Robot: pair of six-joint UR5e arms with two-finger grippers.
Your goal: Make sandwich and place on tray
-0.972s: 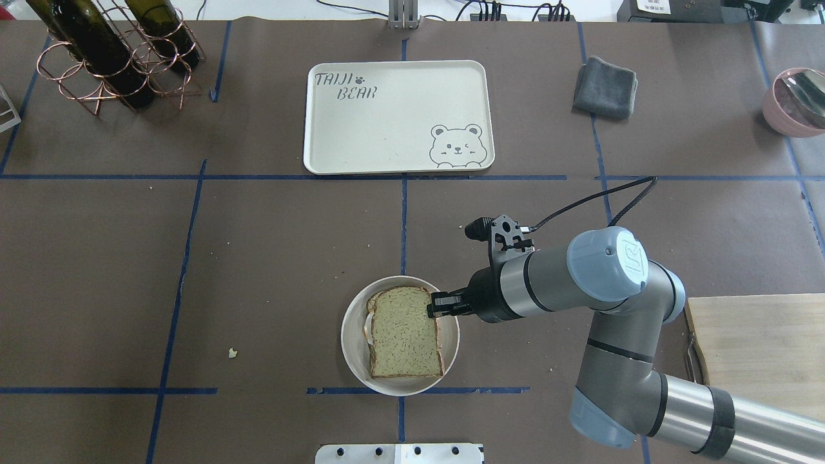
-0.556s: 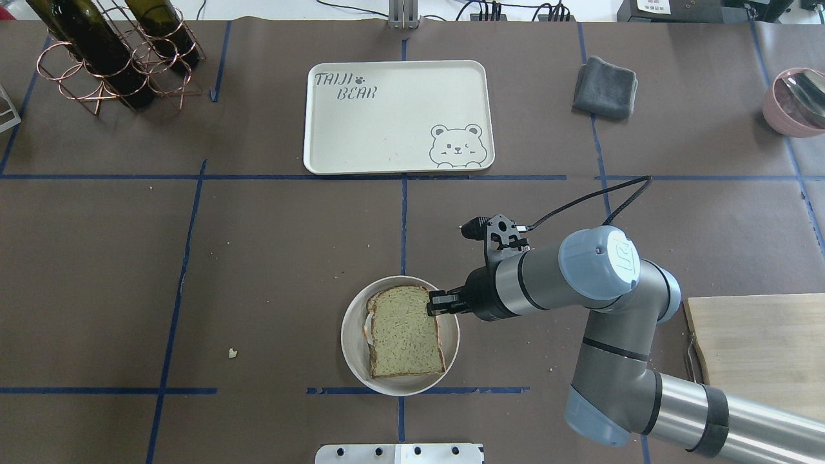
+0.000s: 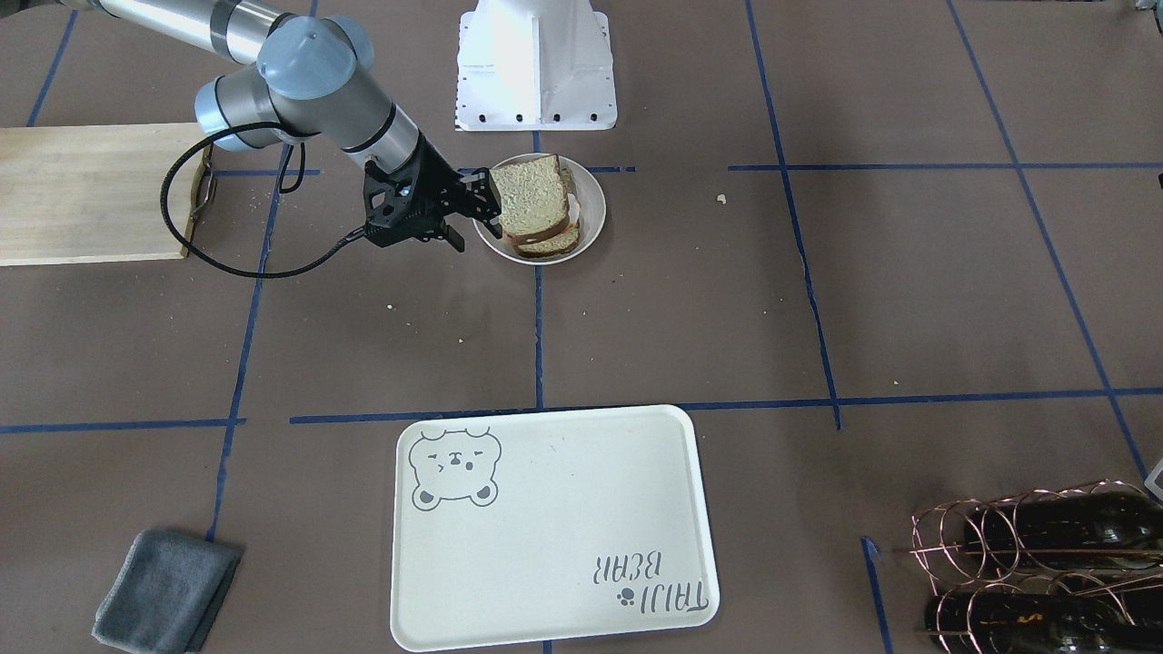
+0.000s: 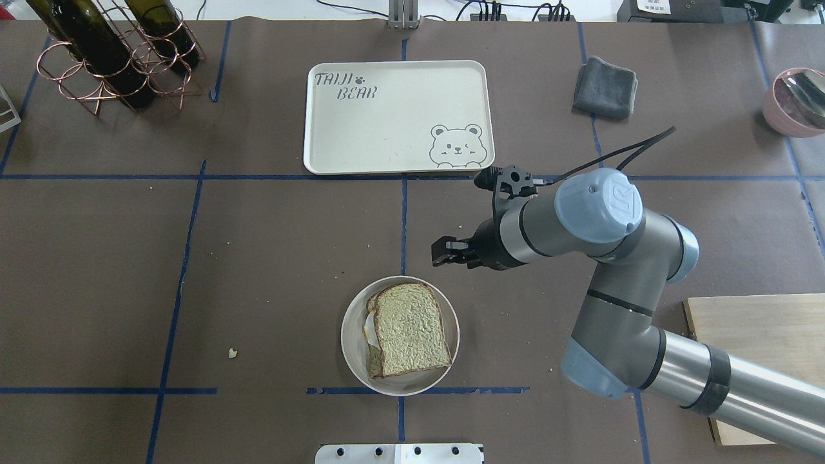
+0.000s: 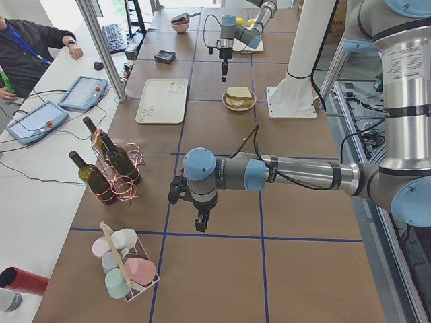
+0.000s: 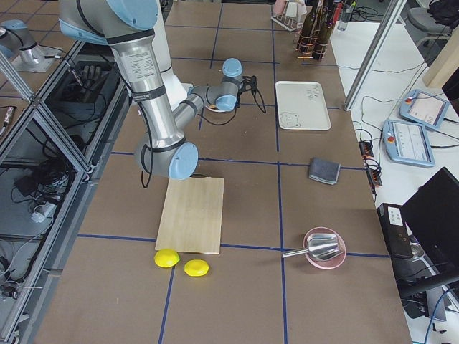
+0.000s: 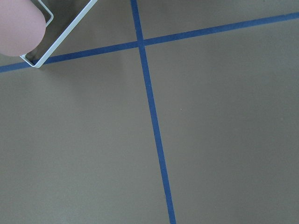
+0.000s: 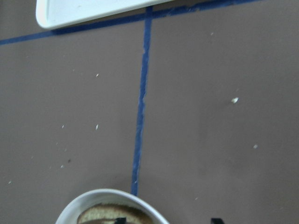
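Observation:
The sandwich [image 4: 412, 328] lies in a round white bowl [image 4: 351, 335]: a tan top slice over a lower slice, with white egg showing at its left edge. It also shows in the front-facing view [image 3: 531, 195]. My right gripper [image 4: 443, 252] is open and empty, and hovers just beyond the bowl's far right rim, towards the tray [image 4: 399, 116]. In the right wrist view its two tips stand apart over the bowl rim [image 8: 107, 198]. The cream tray is bare. My left gripper [image 5: 201, 225] points down at the table far to the left; I cannot tell its state.
A wooden cutting board [image 4: 760, 341] lies at the right edge. A grey cloth [image 4: 604, 87] and a pink bowl [image 4: 796, 100] sit at the far right. A wire rack of wine bottles [image 4: 116, 55] stands far left. A mug rack [image 5: 124, 269] stands near the left gripper.
My right gripper has left the top slice's far right edge and moved away from the bowl towards the tray. The top slice now lies slightly turned on the stack.

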